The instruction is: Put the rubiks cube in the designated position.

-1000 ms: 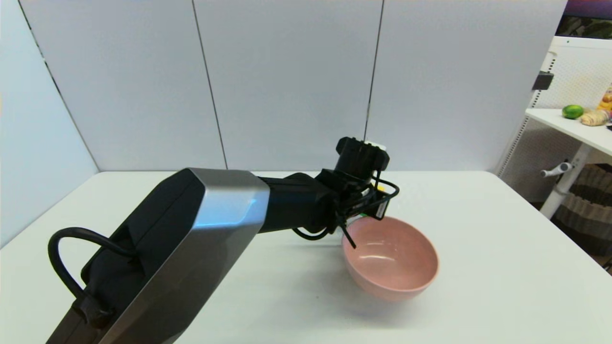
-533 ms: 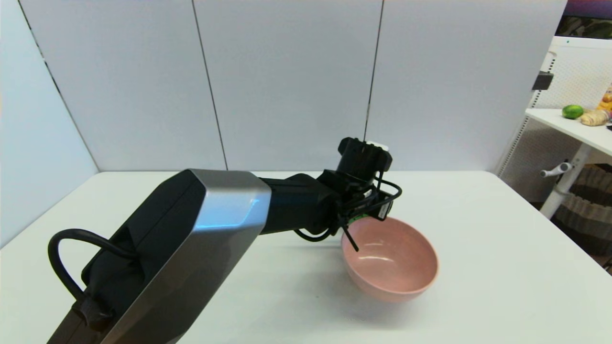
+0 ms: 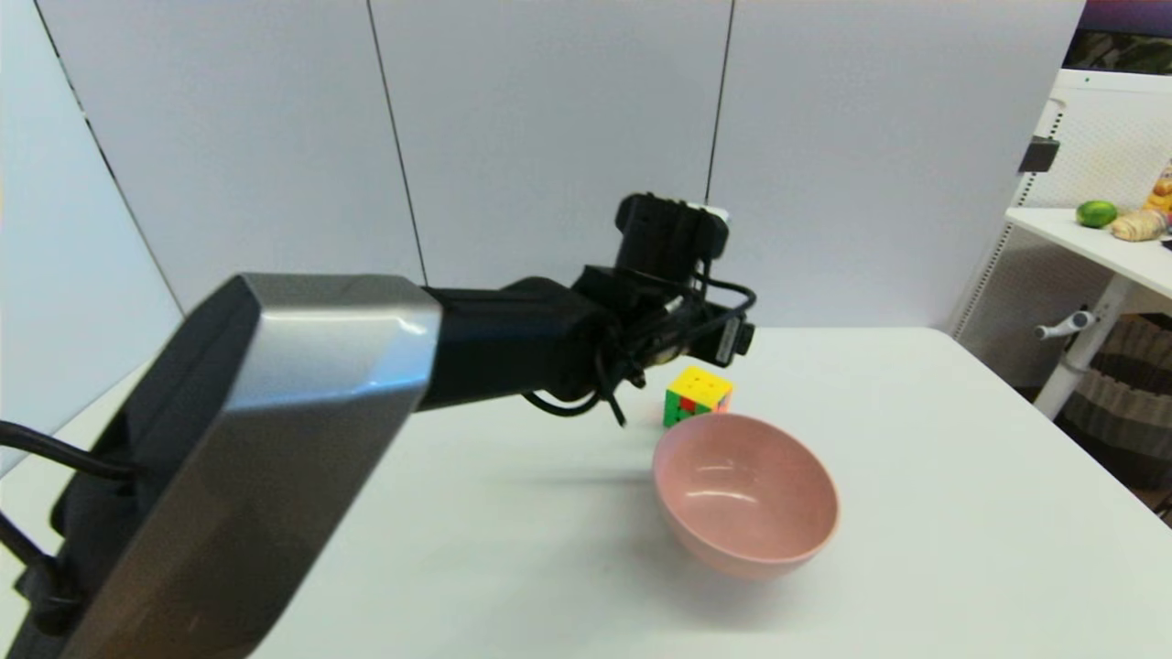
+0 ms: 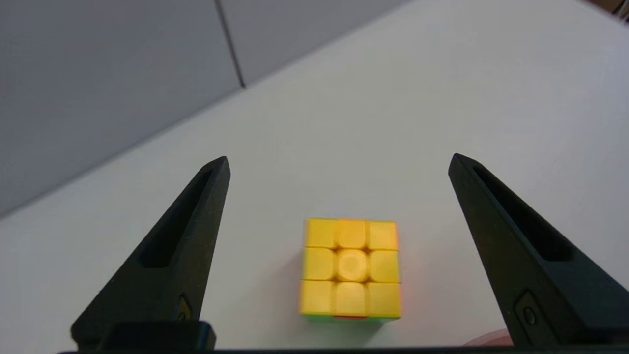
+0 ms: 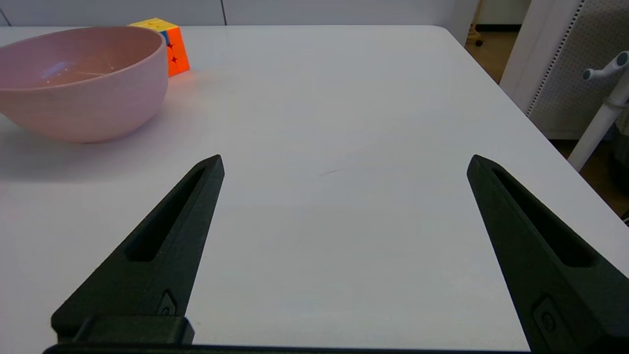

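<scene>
The small stickerless rubiks cube, yellow face up with green and orange sides, sits flat on the white desk, directly below the left end effector and framed between its two spread black fingers, neither of which touches it. That wide stance, clear of the cube, suggests a release. The round pink plastic bowl stands just beside the cube, on the side nearer the robot. The right end effector hovers idle, fingers wide apart, well away from both.

A second ago the left arm sat lower, hiding the cube almost completely; it has since lifted and drawn back, leaving the cube plainly exposed behind the bowl.
</scene>
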### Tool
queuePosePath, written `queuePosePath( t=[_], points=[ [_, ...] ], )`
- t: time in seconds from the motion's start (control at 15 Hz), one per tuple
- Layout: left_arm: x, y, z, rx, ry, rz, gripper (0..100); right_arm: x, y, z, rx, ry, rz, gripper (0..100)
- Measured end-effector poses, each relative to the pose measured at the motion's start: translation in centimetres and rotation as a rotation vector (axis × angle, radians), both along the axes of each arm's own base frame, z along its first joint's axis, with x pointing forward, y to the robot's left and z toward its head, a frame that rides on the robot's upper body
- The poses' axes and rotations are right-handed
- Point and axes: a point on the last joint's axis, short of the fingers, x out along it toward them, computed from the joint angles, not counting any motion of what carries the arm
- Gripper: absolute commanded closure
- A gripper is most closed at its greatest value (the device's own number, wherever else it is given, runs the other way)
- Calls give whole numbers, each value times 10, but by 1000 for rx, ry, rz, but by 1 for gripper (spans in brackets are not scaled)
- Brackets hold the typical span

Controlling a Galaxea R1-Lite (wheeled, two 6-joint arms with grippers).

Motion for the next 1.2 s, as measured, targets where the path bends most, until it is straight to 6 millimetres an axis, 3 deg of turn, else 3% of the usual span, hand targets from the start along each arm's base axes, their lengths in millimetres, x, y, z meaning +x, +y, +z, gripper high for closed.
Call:
queuePosePath(
  t=[0.13, 0.27, 0.47, 0.6, 0.73, 0.87, 1.0, 1.2],
  points=[
    [5, 35, 31, -13, -13, 34, 0, 0, 0, 0, 0, 0, 0, 0],
    [9, 80, 45, 29, -1, 97, 0, 0, 0, 0, 0, 0, 0, 0],
    [9, 173, 45, 143, 51, 219, 0, 0, 0, 0, 0, 0, 0, 0],
    [-6, 238, 43, 207, 84, 308, 0, 0, 0, 0, 0, -1, 0, 0],
    [-35, 292, 46, 237, 98, 385, 0, 0, 0, 0, 0, 0, 0, 0],
    [-76, 325, 44, 249, 116, 447, 0, 0, 0, 0, 0, 0, 0, 0],
    [-124, 346, 34, 246, 139, 488, 0, 0, 0, 0, 0, 0, 0, 0],
    [-197, 356, 2, 238, 153, 517, 0, 0, 0, 0, 0, 0, 0, 0]
  ],
)
